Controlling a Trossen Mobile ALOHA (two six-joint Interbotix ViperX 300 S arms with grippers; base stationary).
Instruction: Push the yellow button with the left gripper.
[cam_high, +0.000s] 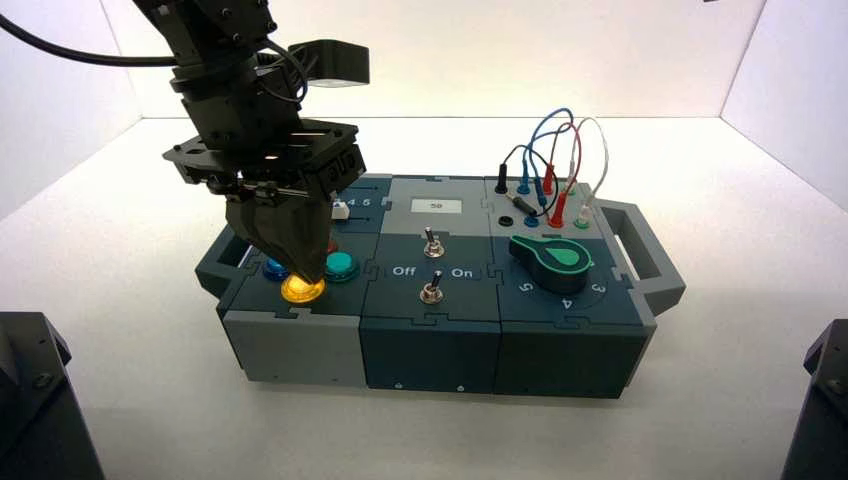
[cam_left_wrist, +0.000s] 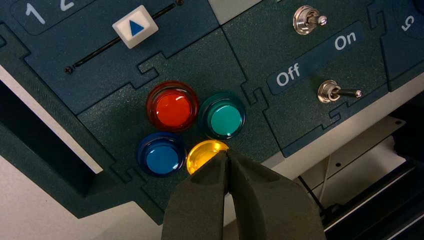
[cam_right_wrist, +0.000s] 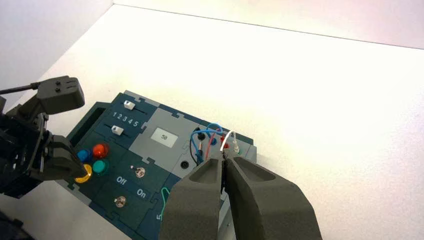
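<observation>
Overhead, the left gripper (cam_high: 290, 268) presses its tip onto the glowing yellow button (cam_high: 303, 289) near the box's (cam_high: 300, 350) front left corner. Closer, the left wrist view shows its fingers (cam_left_wrist: 200, 200) pinched together, covering the button's edge beside the teal button (cam_left_wrist: 225, 120). Farther off, the right gripper (cam_right_wrist: 224, 159) hangs closed above the box.

we see a white table (cam_high: 730, 300) with white walls behind and at both sides. the box (cam_high: 430, 340) sits flat on it, near the middle, a handle at each end. nothing else that we can make out lies on the table.
</observation>
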